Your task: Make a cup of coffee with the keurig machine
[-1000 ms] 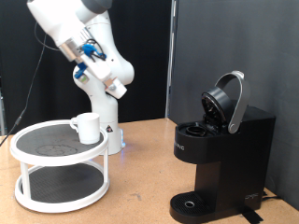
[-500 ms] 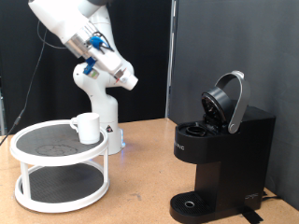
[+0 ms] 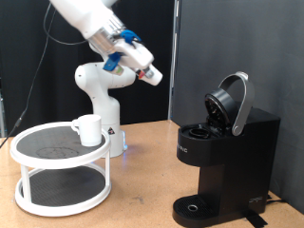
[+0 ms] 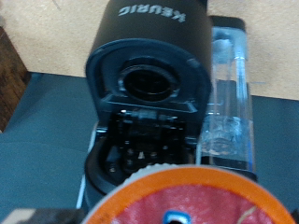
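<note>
The keurig machine stands at the exterior view's right with its rounded lid raised. The white cup sits on the top tier of a round white rack at the left. My gripper is high in the air between them, left of the lid and above it. In the wrist view a pod with a red top and orange rim sits close under the camera, carried in my gripper. Beyond it are the machine and its open pod chamber. My fingertips are hidden.
The machine's clear water tank stands beside its body. Its round drip tray is bare. The arm's white base stands behind the rack. A wooden tabletop lies between rack and machine, with a black curtain behind.
My arm has swung from above the rack towards the exterior view's right, carrying the gripper closer to the machine's raised lid. The cup and the machine have not moved.
</note>
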`<state>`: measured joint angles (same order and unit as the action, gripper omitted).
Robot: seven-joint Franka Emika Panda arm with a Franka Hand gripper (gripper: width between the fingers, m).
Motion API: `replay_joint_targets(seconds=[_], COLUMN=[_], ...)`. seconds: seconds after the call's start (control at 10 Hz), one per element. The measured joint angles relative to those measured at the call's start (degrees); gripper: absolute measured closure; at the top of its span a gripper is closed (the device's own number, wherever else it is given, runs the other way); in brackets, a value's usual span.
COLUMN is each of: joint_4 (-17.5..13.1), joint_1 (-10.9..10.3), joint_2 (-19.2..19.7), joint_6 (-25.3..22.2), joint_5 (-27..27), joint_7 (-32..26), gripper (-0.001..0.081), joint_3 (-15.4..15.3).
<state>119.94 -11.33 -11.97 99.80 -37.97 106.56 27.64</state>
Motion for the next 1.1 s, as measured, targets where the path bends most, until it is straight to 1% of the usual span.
replay_joint_targets(seconds=[0.4, 0.6, 0.9, 1.1], joint_4=[-4.13, -4.48, -4.26, -4.02], joint_1=[-1.67, -1.97, -1.95, -2.13], joint_2=[4.84, 5.85, 6.01, 6.93], joint_6=[1.42, 3.59, 2.92, 3.26], joint_5=[-1.00, -1.00, -1.00, 0.33], joint_7=[2.06, 2.08, 2.07, 2.97], gripper=[0.0424, 0.0424, 0.0424, 0.0424], joint_3=[-3.81, -5.12, -5.20, -6.42])
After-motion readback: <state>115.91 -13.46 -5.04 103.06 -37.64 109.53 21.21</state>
